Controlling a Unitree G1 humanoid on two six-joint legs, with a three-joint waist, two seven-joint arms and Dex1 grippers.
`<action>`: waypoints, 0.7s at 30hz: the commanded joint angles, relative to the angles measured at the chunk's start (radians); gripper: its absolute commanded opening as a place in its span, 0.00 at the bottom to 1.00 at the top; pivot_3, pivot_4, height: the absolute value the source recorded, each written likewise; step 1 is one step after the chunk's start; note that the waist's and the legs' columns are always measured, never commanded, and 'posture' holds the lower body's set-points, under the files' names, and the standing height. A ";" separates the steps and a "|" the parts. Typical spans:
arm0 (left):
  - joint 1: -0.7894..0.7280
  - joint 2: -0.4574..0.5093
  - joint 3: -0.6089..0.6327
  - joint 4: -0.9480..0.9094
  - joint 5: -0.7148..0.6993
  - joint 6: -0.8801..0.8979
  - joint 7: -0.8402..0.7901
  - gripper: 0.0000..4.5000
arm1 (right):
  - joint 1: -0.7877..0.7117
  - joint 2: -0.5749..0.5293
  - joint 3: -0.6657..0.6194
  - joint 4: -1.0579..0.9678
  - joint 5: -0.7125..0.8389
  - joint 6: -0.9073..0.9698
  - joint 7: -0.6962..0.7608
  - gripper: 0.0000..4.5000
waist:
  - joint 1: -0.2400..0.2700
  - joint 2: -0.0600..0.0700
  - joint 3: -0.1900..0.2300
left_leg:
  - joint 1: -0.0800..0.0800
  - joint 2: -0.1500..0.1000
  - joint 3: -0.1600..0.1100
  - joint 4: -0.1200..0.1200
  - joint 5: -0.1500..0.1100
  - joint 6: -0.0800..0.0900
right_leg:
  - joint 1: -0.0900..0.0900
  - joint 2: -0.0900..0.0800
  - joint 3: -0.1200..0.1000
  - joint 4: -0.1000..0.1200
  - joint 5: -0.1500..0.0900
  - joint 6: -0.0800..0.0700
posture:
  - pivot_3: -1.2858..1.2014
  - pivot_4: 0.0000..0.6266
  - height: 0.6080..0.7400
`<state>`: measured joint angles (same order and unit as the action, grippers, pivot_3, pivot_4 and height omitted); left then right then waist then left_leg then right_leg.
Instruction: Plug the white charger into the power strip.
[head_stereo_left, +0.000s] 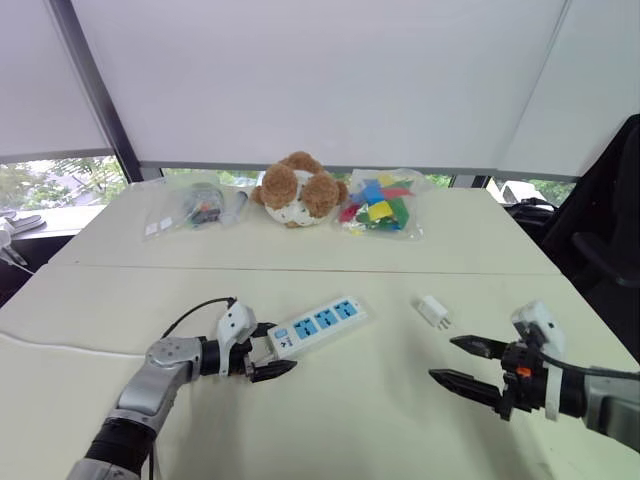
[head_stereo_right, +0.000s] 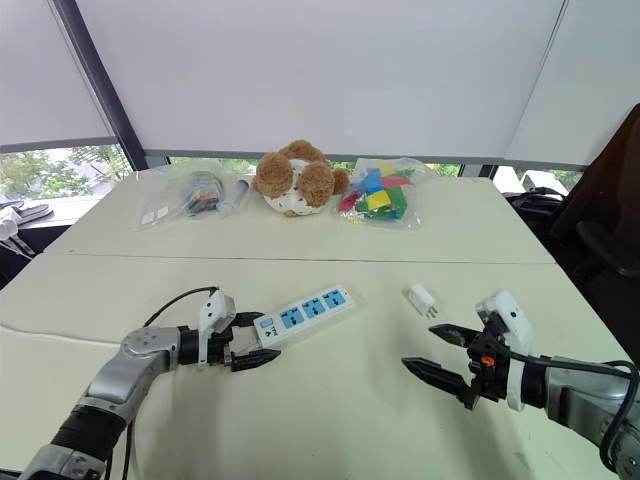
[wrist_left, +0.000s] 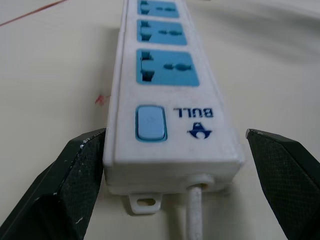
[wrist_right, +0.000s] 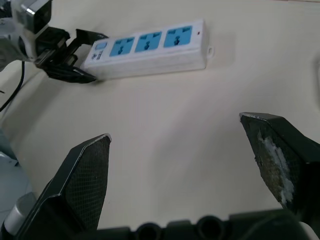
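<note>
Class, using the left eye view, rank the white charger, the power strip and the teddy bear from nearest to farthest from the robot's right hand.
1. White charger, just ahead of the right hand.
2. Power strip, off to the robot's left.
3. Teddy bear, far back, near the middle.

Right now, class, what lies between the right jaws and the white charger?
Only bare table separates the open right jaws from the white charger, seen in the left eye view.
</note>
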<state>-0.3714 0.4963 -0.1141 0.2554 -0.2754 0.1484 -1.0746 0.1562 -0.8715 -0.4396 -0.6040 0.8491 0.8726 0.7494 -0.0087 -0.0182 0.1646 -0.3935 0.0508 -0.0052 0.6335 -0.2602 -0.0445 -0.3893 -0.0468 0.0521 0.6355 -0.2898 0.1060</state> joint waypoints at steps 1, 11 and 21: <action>-0.025 -0.019 -0.003 0.036 0.026 -0.065 0.008 1.00 | 0.020 -0.006 -0.056 -0.042 0.027 0.004 -0.007 1.00 | 0.000 0.000 0.000 | 0.000 0.000 0.000 0.000 0.000 0.000 | 0.000 0.000 0.000 0.000 0.000 0.000 | 0.52 0.24 0.99; -0.059 -0.019 -0.019 0.124 0.070 -0.171 -0.055 0.67 | 0.003 -0.025 -0.079 -0.033 0.042 0.082 -0.104 1.00 | 0.000 0.001 0.000 | 0.001 0.000 0.000 0.002 0.000 0.000 | 0.001 0.000 0.000 0.001 0.000 0.000 | 0.52 0.24 0.99; -0.283 0.035 -0.179 0.301 0.151 -0.322 -0.425 0.67 | -0.668 -0.368 0.358 0.451 -0.108 0.291 0.033 1.00 | -0.001 0.002 0.000 | -0.005 0.000 0.000 0.009 -0.001 0.001 | -0.005 0.000 0.000 0.006 -0.002 -0.004 | 0.52 0.24 0.99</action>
<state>-0.6509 0.5380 -0.2349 0.5365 -0.1632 -0.1346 -1.4337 -0.4510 -1.2132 -0.1734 -0.2014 0.7853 1.1481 0.7160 -0.0098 -0.0158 0.1648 -0.4017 0.0512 -0.0055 0.6431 -0.2611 -0.0428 -0.3961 -0.0469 0.0519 0.6416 -0.2918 0.1020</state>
